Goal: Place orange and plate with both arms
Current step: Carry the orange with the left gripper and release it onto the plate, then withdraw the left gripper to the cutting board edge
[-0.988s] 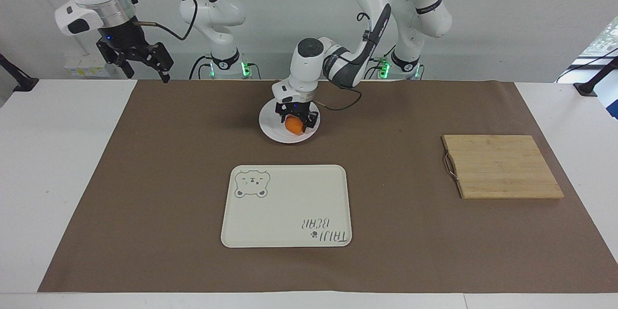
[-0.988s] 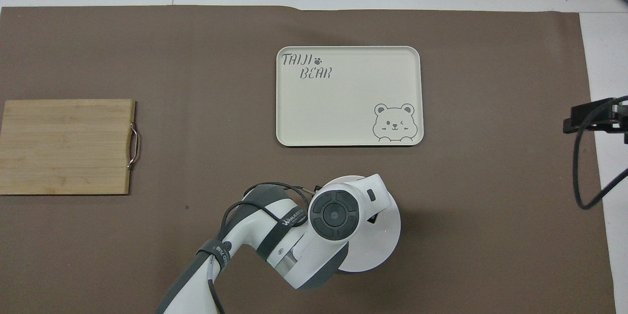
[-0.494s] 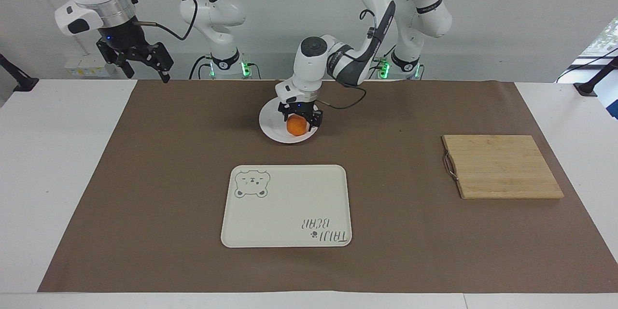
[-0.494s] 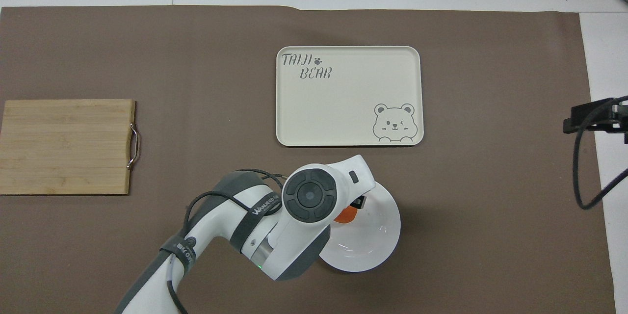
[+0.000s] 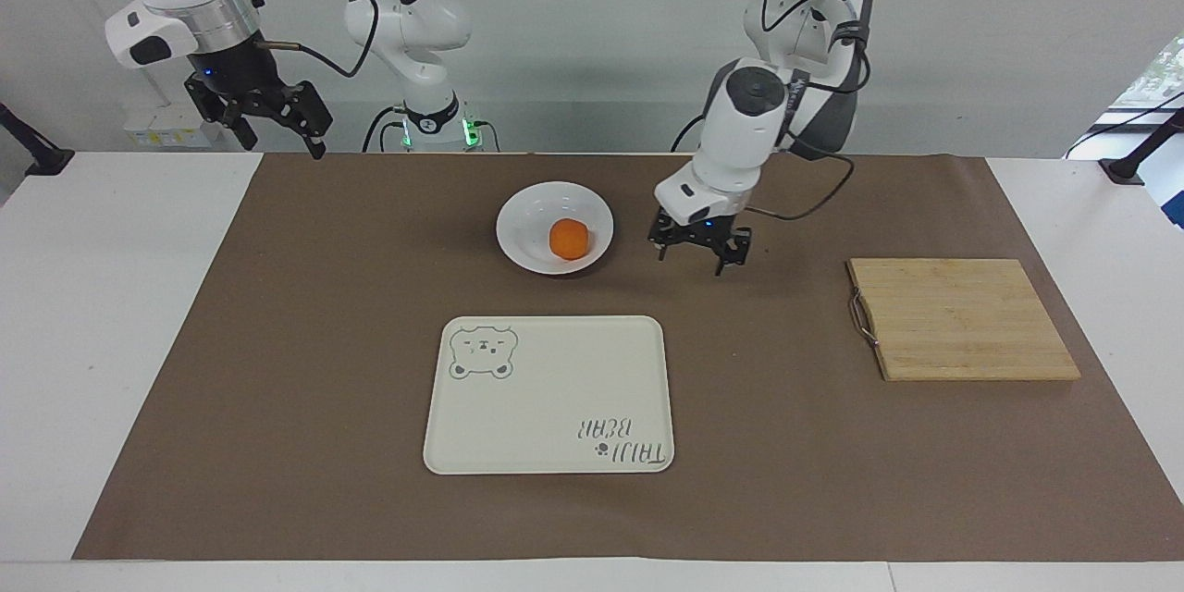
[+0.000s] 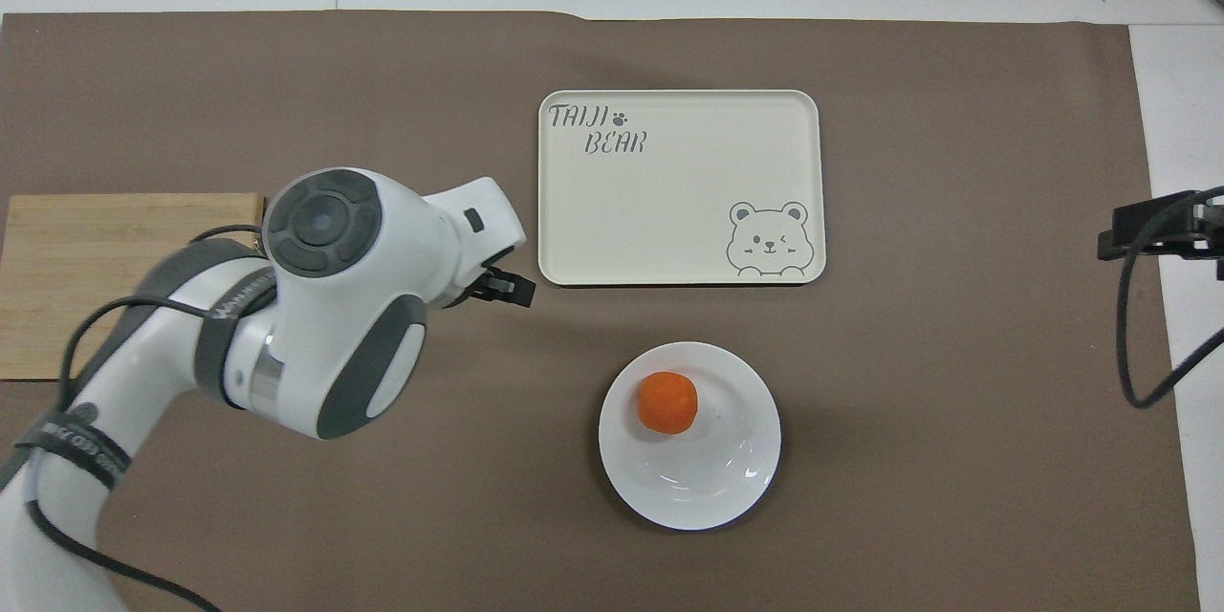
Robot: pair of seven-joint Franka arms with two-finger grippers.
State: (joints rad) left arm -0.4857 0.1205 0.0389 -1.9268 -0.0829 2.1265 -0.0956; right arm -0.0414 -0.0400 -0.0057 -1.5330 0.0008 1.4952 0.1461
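**Inspector:** Glossy white glazed ware, by the look of it. The plate (image 5: 524, 233) lies on the brown mat, nearer to the robots than the tray (image 5: 548, 396). I judge it stiff, breakable and slick; its wide rim is the only purchase, so a pinch there, fingers over and under the edge, seems the sound hold.

**Clerk:** And the orange (image 5: 568, 239)?

**Inspector:** It sits in the plate, off the centre, toward the tray and toward the left arm's end. Likely light, firm with some give, and free to roll on that glaze. Tilt the plate and it may run to the rim. Taken alone, a grip across its widest part would suit.

**Clerk:** Grippers?

**Inspector:** Left gripper (image 5: 699, 247) hangs over bare mat beside the plate, toward the left arm's end, clear of plate and orange, fingers apart, holding nothing. Right gripper (image 5: 274, 120) waits, raised, well apart from the plate toward the right arm's end, fingers apart, empty.

**Clerk:** Status?

**Inspector:** Orange is on the plate; the plate is not on the tray.
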